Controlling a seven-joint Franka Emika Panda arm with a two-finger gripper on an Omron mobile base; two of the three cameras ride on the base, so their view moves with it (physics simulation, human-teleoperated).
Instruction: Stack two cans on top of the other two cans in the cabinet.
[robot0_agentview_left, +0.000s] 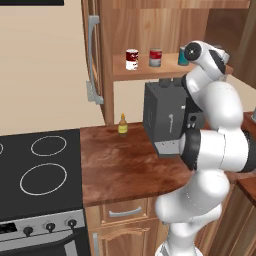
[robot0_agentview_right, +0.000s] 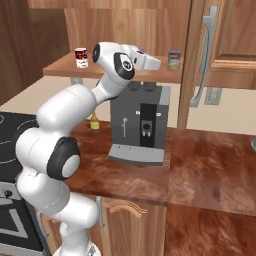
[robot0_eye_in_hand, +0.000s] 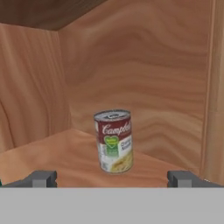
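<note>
The cabinet's wooden shelf (robot0_agentview_left: 150, 71) carries a dark red can with a white label (robot0_agentview_left: 132, 59), a red-over-grey can (robot0_agentview_left: 156, 57) and a teal can (robot0_agentview_left: 183, 55) half hidden behind my arm. In the right base view the dark red can (robot0_agentview_right: 81, 57) stands at the shelf's left and the green-labelled can (robot0_agentview_right: 174, 59) at its right, near the cabinet wall. My gripper (robot0_eye_in_hand: 113, 179) is open. It points at the green-labelled can (robot0_eye_in_hand: 113, 141), which stands upright on the shelf a short way ahead and centred between the fingertips (robot0_eye_in_hand: 42, 178), untouched.
A dark coffee machine (robot0_agentview_right: 140, 122) stands on the brown counter (robot0_agentview_left: 125, 170) right under the shelf. A small yellow bottle (robot0_agentview_left: 122, 125) sits by the wall. The open cabinet door with its long grey handle (robot0_agentview_left: 92, 50) hangs left of the shelf. The stove (robot0_agentview_left: 40, 170) is at the left.
</note>
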